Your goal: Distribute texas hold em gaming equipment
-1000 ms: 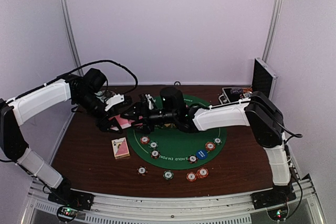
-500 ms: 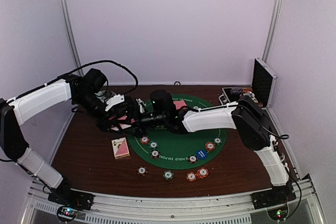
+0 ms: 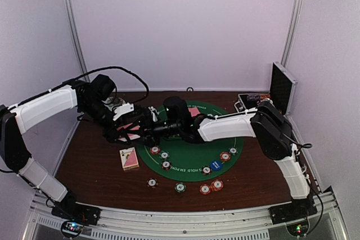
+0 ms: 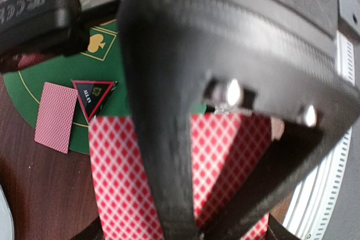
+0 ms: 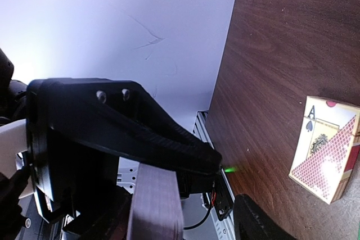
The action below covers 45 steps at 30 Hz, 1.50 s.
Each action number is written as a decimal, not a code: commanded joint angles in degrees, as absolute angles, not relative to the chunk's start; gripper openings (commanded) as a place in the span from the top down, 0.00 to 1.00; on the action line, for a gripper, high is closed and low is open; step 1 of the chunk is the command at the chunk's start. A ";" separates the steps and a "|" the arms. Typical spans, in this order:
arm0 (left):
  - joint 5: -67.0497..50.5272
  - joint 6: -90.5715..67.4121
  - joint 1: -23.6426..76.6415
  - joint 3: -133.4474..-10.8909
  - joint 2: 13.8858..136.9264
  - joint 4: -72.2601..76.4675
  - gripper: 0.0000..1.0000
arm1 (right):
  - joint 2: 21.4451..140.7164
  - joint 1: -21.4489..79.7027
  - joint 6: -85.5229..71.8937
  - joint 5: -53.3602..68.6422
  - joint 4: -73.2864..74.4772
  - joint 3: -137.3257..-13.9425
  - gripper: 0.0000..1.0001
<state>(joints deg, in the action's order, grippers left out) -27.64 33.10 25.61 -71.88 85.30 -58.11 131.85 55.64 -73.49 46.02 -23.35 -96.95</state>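
My left gripper [image 3: 125, 130] hovers over the table's left side, shut on a stack of pink-backed playing cards [image 4: 118, 172]. My right gripper [image 3: 145, 130] has reached across to that stack. In the right wrist view the stack's edge [image 5: 154, 206] stands between my right gripper's [image 5: 185, 223] jaws, with a gap to the right finger [image 5: 259, 223], so it is open. Two cards [image 4: 55, 116] and a black-red triangle marker [image 4: 93, 95] lie on the green mat [image 3: 191, 155]. Striped chips [image 3: 180, 186] and a blue disc [image 3: 215, 166] sit near the mat's front edge.
A card box [image 3: 129, 158] lies on the brown table left of the mat, also seen as the box [image 5: 326, 155] in the right wrist view. The open aluminium case [image 3: 281, 87] stands at the back right. Metal frame posts rise at both back corners.
My right arm has stretched leftwards until its jaws straddle the stack in my left gripper, and the jaws have narrowed. The left arm has barely moved.
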 commanded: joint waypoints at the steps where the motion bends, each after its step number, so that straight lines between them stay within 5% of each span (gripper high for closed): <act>1: -29.31 34.09 25.69 -72.60 84.22 -56.71 1.00 | 129.50 54.50 -71.76 45.10 -19.67 -93.37 0.41; 16: -29.13 34.18 25.66 -72.26 83.93 -56.70 1.00 | 125.48 53.99 -70.99 44.87 -19.82 -89.62 0.63; 45: -28.39 34.80 25.66 -70.75 83.37 -56.71 1.00 | 116.62 51.49 -70.11 43.51 -19.60 -81.16 0.88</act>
<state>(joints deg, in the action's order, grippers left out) -27.00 33.98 25.82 -70.78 85.27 -58.41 120.33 52.18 -71.68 44.51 -21.56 -83.20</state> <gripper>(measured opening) 0.678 0.132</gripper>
